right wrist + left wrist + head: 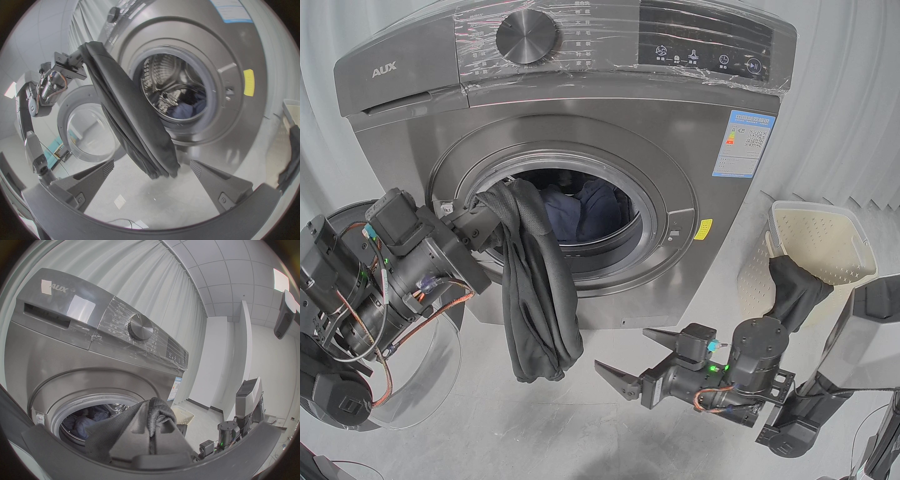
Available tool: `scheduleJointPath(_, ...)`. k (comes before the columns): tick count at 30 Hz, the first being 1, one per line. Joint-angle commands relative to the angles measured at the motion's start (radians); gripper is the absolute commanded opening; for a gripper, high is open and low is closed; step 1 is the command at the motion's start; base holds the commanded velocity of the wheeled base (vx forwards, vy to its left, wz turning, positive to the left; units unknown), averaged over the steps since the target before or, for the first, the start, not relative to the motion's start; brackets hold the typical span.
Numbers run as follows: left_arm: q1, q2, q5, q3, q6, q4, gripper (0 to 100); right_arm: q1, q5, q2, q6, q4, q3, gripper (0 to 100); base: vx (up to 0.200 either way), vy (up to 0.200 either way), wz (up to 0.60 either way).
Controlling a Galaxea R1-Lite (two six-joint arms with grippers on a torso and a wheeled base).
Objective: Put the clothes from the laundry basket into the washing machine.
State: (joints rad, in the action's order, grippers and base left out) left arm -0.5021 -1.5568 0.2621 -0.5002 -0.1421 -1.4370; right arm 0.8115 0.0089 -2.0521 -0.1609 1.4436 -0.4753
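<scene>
Facing me, the grey washing machine point(550, 125) stands with its round glass door point(419, 375) swung open to my left, which leaves the drum opening exposed. The cream perforated laundry basket point(831, 244) sits on the floor to the right of the machine, near its front corner.

Dark grey garment point(537, 281): I hold it by its upper end at the left rim of the drum opening. From there it hangs outside the drum, down across the left part of the opening and past the lower door seal. Its lower end is clear of the floor.

Blue clothes point(581, 209) lie inside the drum, toward the back. A second dark garment point(797, 290) drapes over the basket's front rim.

Left gripper point(487, 219): clamped on the dark grey garment. In the left wrist view, the fabric is bunched between the fingers point(140, 424).

Right gripper point(622, 350): fingers spread wide, holding nothing. It is positioned low, in front of the machine's lower right, and points toward the hanging garment without touching it.
</scene>
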Motion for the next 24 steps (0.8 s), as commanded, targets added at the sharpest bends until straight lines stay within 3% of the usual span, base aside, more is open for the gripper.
scheduleJointPath(1, -0.004, 0.001, 0.0, -0.004, -0.001, -0.005, 0, 0.043, 0.046, -0.114, 0.006, 0.023, -0.132, 100, 0.0, 0.0, 0.0)
scheduleJointPath(7, -0.004, 0.001, 0.0, -0.009, -0.001, -0.008, 0, 0.044, 0.086, -0.191, 0.024, 0.017, -0.263, 100, 0.0, 0.0, 0.0)
scheduleJointPath(11, -0.004, 0.001, 0.0, -0.009, -0.001, -0.008, 0, 0.069, 0.111, -0.22, 0.034, 0.014, -0.289, 100, 0.0, 0.0, 0.0)
scheduleJointPath(16, -0.015, 0.001, 0.0, -0.009, -0.001, -0.01, 0, 0.071, 0.111, -0.275, 0.035, 0.017, -0.344, 100, 0.0, 0.0, 0.0)
scheduleJointPath(24, -0.046, 0.007, -0.026, -0.015, -0.001, -0.01, 0, 0.035, 0.108, -0.382, 0.066, -0.029, -0.519, 100, 0.0, 0.0, 0.0)
